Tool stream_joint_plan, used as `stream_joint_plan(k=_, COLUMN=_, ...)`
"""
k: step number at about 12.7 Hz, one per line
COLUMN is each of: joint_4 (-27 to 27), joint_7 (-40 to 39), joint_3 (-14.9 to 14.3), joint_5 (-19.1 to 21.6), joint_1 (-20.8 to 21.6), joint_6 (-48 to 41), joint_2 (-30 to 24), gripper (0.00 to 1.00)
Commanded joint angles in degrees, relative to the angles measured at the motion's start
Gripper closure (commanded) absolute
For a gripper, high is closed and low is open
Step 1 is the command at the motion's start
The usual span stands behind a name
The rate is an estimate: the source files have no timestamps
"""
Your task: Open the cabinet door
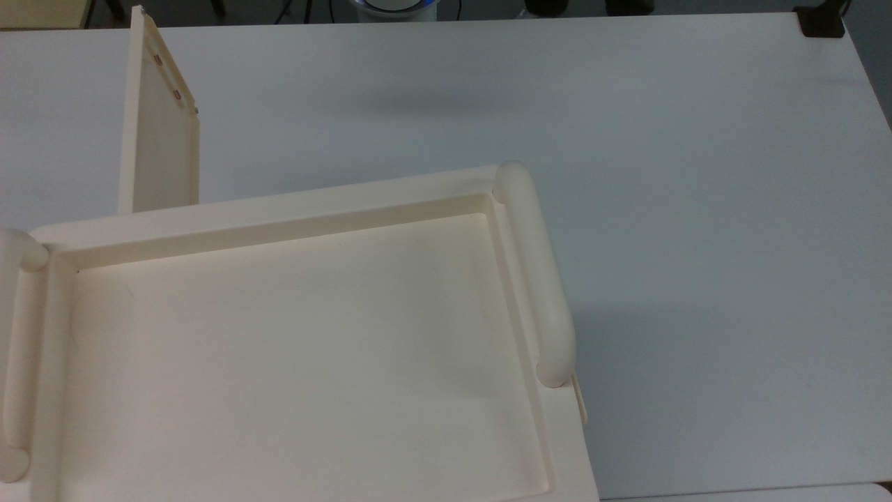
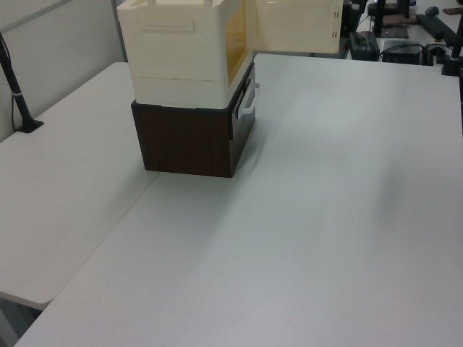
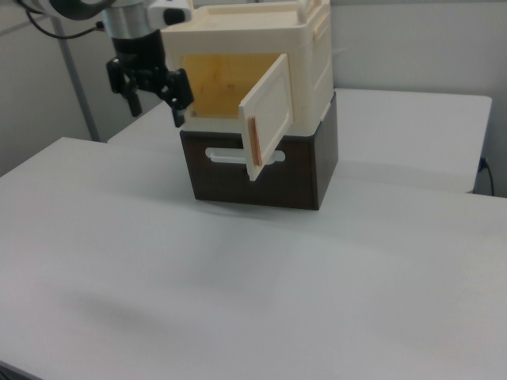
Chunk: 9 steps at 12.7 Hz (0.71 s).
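Note:
The cabinet door stands swung wide open, hinged at the cream cabinet's front corner, its latch fittings facing the top view's right. In the left view the door sticks out toward the far edge of the table. The right view shows the door angled outward, with the yellowish inside of the cabinet exposed. My gripper hangs in front of the opening, at the right view's left, apart from the door. Its black fingers are open with nothing between them.
The cabinet sits on a dark brown box with a white drawer handle. The white table spreads wide around it. A black clamp sits at its far corner; a black pole stands at the left view's left.

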Motion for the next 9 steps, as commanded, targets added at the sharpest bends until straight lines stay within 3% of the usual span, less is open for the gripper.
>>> stream_joint_plan(k=1, joint_4=-1.3, joint_7=1.7, joint_3=-2.1, joint_5=-2.4, joint_1=5.8, joint_6=-0.3, joint_2=-0.2, gripper=0.0)
stream_joint_plan(k=2, joint_4=-2.2, joint_7=1.7, joint_3=-2.7, joint_5=-3.6, joint_1=7.5, joint_6=1.1, joint_2=0.2, gripper=0.0)
stream_joint_plan(k=9, joint_4=-2.6, joint_7=1.7, joint_3=-2.6, joint_5=-7.4, joint_1=7.6, joint_6=2.0, joint_2=2.0, gripper=0.0)
